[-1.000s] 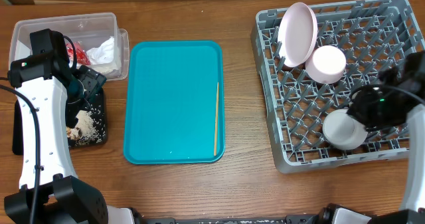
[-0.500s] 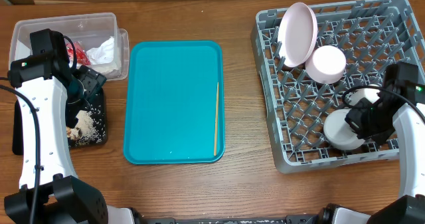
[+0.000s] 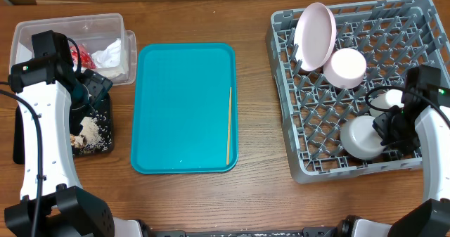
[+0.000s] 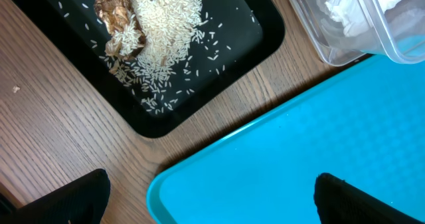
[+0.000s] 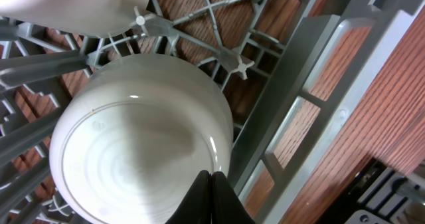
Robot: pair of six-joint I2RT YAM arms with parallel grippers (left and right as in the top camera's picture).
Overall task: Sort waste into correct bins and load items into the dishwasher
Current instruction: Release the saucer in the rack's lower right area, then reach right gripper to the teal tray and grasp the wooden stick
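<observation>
The grey dish rack [image 3: 309, 156] on the right holds a large plate [image 3: 314, 34] on edge, a smaller round dish [image 3: 346, 67], a greyish bowl [image 3: 360, 138] and a small cup [image 3: 394, 96] partly hidden behind the arm. My right gripper [image 3: 384, 130] [image 5: 211, 184] is shut and holds nothing, its tips just over the bowl's [image 5: 139, 137] rim. At the left, the clear tub [image 3: 70, 19] contains white napkins [image 3: 109, 54] and a red wrapper [image 3: 83, 54]. Rice [image 4: 166, 24] with brown scraps lies in the black tray [image 4: 252, 44]. My left gripper [image 3: 90, 100] [image 4: 212, 201] hangs open above the black tray's edge.
A teal serving tray [image 3: 183, 107] lies in the middle of the wooden table with a thin wooden stick [image 3: 228, 124] along its right side. The rack's front wall [image 5: 312, 84] stands nearer to me than my right fingers.
The right arm has swung back toward the rack's right front side, still shut, uncovering the small cup. The left arm has not moved.
</observation>
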